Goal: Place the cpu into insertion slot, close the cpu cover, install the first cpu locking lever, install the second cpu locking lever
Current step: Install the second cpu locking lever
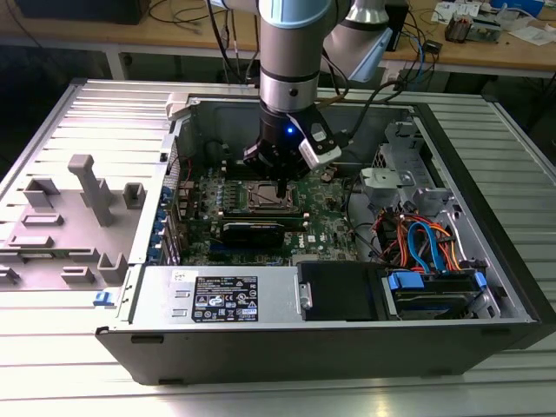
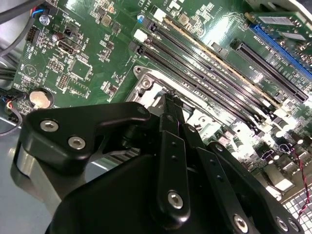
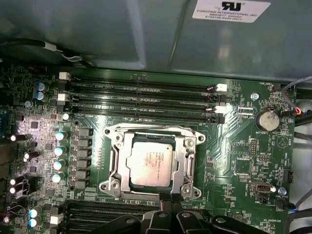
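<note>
Robot arm working over an open computer case, its claw down at the processor socket.

In the exterior view we see the black gripper [image 1: 280,185] lowered over the green circuit board [image 1: 326,221], just above the square dark insertion slot [image 1: 265,196]. In the second wrist view its black fingers [image 2: 170,141] are pressed together, empty, tips touching the socket's edge. In the first wrist view the flat silver-grey square cpu [image 3: 151,163] sits in the slot, and the silver metal cpu cover [image 3: 152,164] lies flat around it. We judge the locking-lever step is in hand, calling for a precise sideways push and hooking.
</note>
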